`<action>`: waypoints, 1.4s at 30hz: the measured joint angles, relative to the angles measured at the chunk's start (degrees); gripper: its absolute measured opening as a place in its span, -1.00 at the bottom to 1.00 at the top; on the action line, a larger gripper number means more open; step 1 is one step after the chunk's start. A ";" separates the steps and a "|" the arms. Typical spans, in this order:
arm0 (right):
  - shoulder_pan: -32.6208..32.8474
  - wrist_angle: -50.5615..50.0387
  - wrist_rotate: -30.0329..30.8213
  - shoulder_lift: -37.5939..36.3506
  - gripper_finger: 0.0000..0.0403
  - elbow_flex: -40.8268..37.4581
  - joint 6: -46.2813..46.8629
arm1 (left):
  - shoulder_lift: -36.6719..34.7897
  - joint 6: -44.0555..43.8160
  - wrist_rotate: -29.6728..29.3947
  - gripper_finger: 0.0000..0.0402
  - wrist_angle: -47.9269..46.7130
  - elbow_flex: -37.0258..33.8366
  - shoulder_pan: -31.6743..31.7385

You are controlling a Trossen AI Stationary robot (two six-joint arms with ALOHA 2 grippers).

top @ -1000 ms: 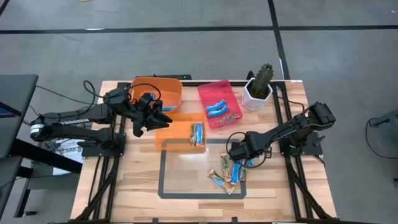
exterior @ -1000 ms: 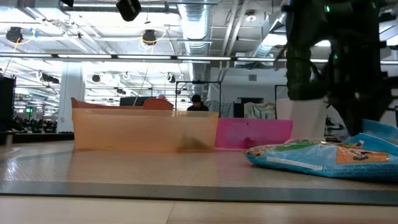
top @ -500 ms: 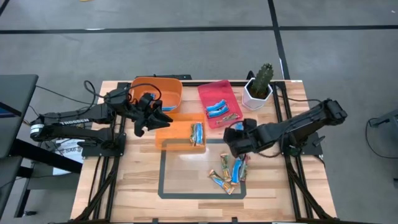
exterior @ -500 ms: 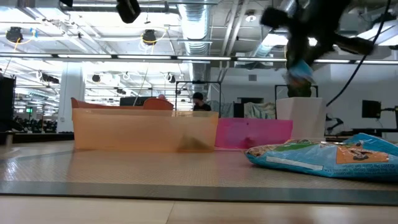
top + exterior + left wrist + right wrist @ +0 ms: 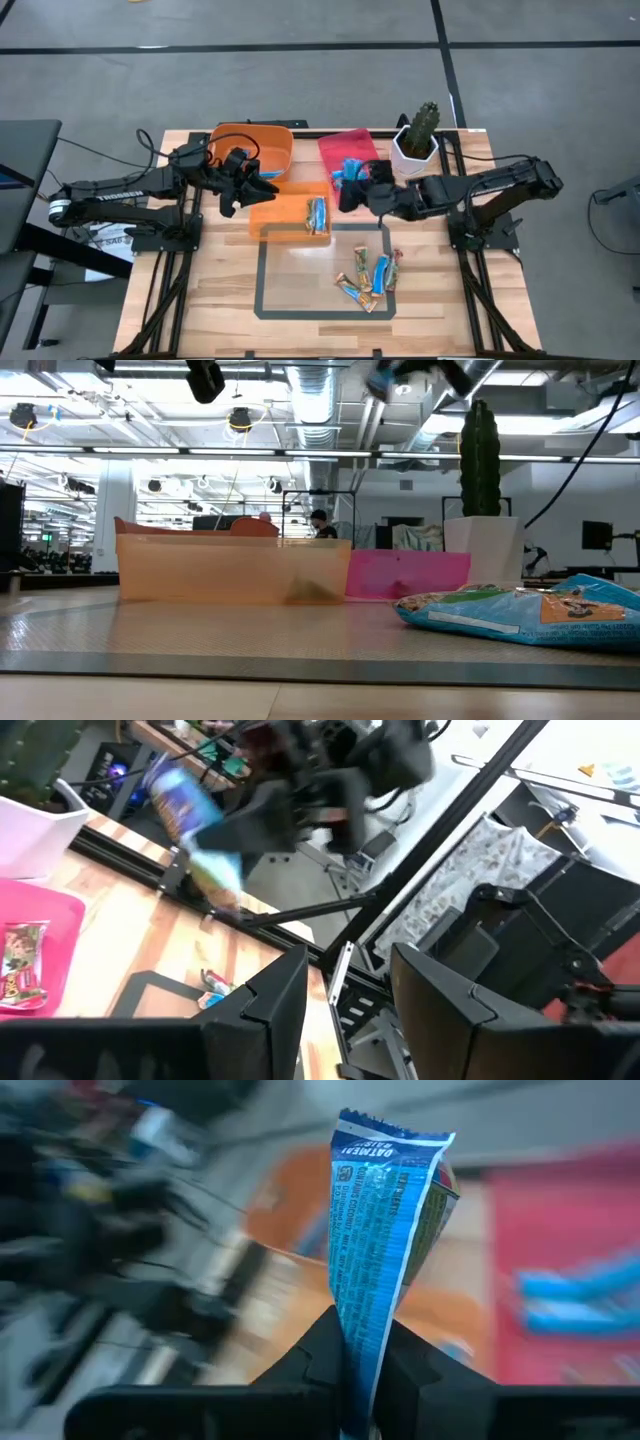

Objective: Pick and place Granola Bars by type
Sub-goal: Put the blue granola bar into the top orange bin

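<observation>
Wooden table (taped rectangle) | grey floor | ceiling ducts

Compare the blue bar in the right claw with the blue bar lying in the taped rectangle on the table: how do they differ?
The held blue bar is lifted off the table, pinched at one end by the shut right claw above the pink bin; the table blue bar lies flat among other bars, untouched. The held one stands on end from the fingers; the other rests lengthwise. Both have shiny blue wrappers.
</observation>
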 joint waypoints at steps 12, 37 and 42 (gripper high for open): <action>-4.53 25.31 -13.33 0.00 -0.86 0.36 -21.62 | 0.00 -1.35 -11.26 -0.31 0.24 0.00 0.00; -8.32 36.08 -25.16 6.16 -0.86 1.21 -25.95 | 0.44 -0.48 -16.14 -0.31 5.42 0.00 0.02; -8.36 36.33 -28.73 11.84 -0.87 5.89 -26.52 | 0.39 -0.45 -16.12 -0.31 6.11 0.00 0.07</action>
